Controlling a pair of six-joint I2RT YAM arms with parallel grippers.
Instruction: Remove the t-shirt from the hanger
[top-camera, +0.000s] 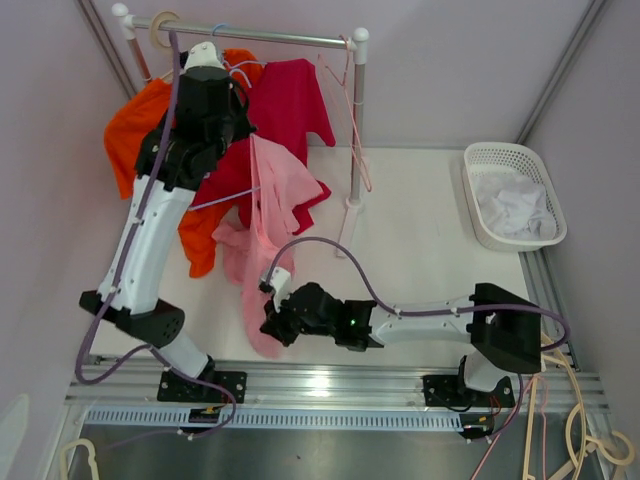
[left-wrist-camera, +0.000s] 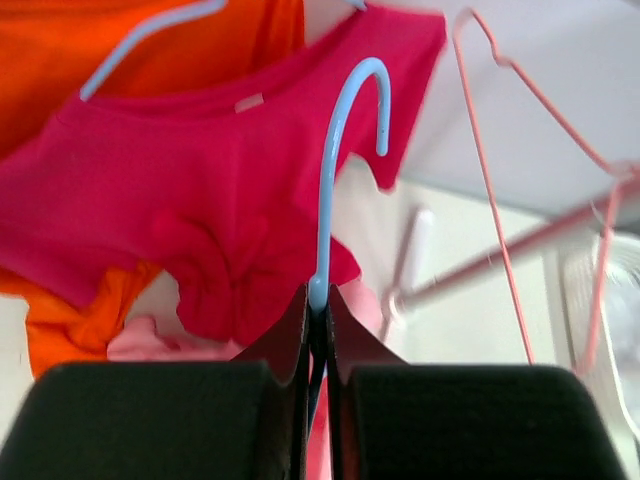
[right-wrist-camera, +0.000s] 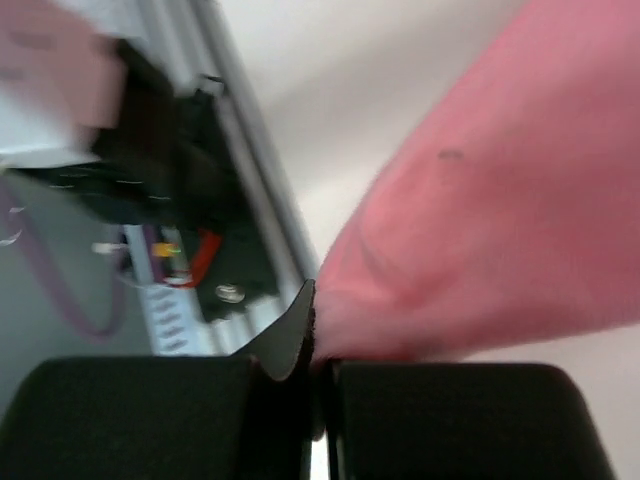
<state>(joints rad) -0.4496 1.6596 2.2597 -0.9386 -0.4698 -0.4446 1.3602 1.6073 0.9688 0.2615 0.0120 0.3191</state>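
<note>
A pink t-shirt (top-camera: 272, 205) hangs from a light blue hanger (top-camera: 225, 198) in front of the rack and trails down onto the table. My left gripper (top-camera: 240, 140) is raised by the rack and shut on the neck of the hanger. In the left wrist view the blue hook (left-wrist-camera: 335, 150) rises from between the closed fingers of that gripper (left-wrist-camera: 318, 300), free of the rail. My right gripper (top-camera: 270, 318) is low near the table's front edge, shut on the shirt's lower part. In the right wrist view pink cloth (right-wrist-camera: 500, 200) is pinched in that gripper (right-wrist-camera: 318, 340).
A crimson shirt (top-camera: 285, 100) and an orange shirt (top-camera: 135, 125) hang on the white rack (top-camera: 355, 120), beside an empty pink hanger (left-wrist-camera: 500, 150). A white basket (top-camera: 500, 150) with white cloth stands at the right. Loose hangers (top-camera: 590, 440) lie at the bottom right.
</note>
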